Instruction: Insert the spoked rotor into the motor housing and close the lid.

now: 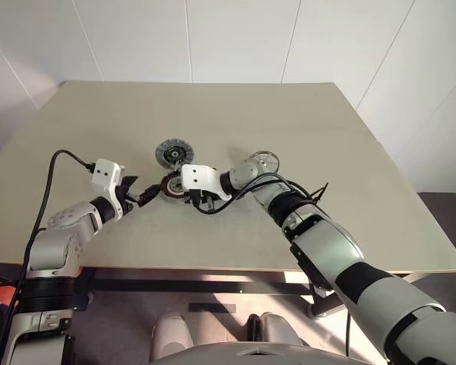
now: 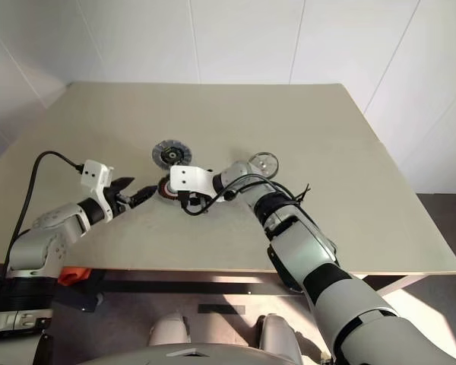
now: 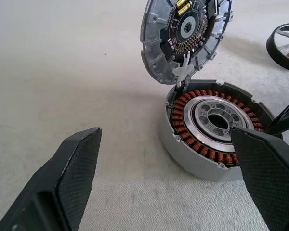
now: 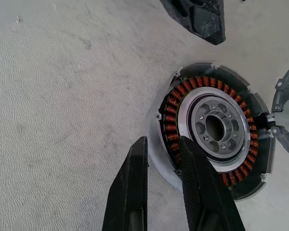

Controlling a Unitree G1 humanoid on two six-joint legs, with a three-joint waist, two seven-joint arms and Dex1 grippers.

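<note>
Grey motor housing (image 4: 209, 127) ringed with copper-red windings, silver hub; black textured fingers (image 3: 72, 178); beige speckled table (image 1: 289, 129).

One motor housing (image 3: 214, 130); one lid (image 3: 183, 38); one spoked rotor (image 1: 264, 160); two hands.

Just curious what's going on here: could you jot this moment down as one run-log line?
motor housing: empty, windings exposed | lid: hinged up | spoked rotor: on table, apart | right tool: straddling housing wall | left tool: open beside housing
</note>
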